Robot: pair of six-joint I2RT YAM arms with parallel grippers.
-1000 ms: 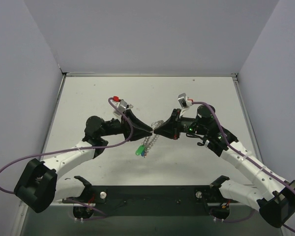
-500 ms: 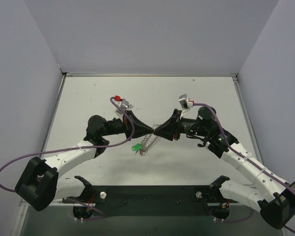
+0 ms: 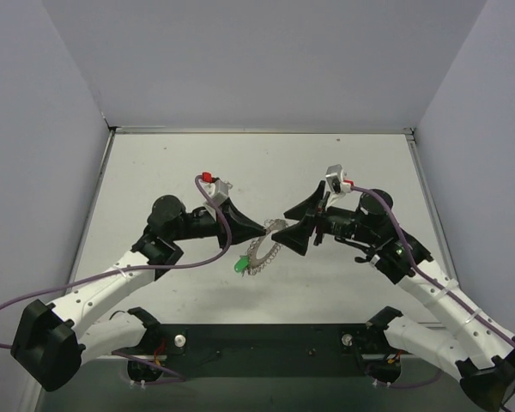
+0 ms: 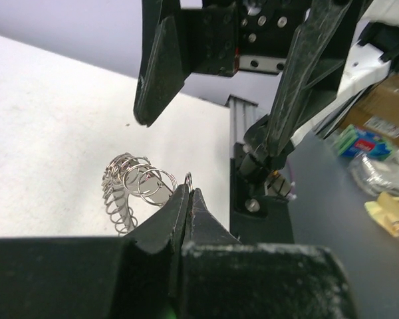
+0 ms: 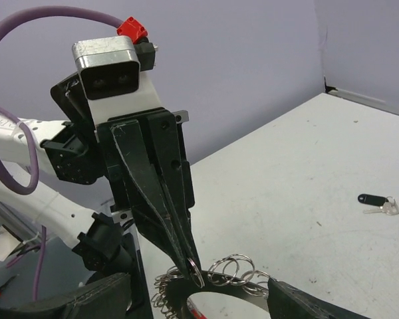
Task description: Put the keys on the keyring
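The keyring, a silvery ring with a coil-like rim, hangs tilted above the table between both arms. My left gripper is shut on one small loop of its rim; the coils spread toward my right gripper. A green-headed key dangles at the ring's lower end. My right gripper is open, its fingers straddling the ring's top without touching it. In the right wrist view the keyring lies between the spread tips of my right gripper. A dark-headed silver key lies alone on the table.
The white tabletop is walled by pale panels at the back and sides. Purple cables loop over both wrists. A black base plate runs along the near edge.
My right gripper has opened and let go of the keyring. My left gripper has closed on a rim loop and now carries the ring alone, a little lower.
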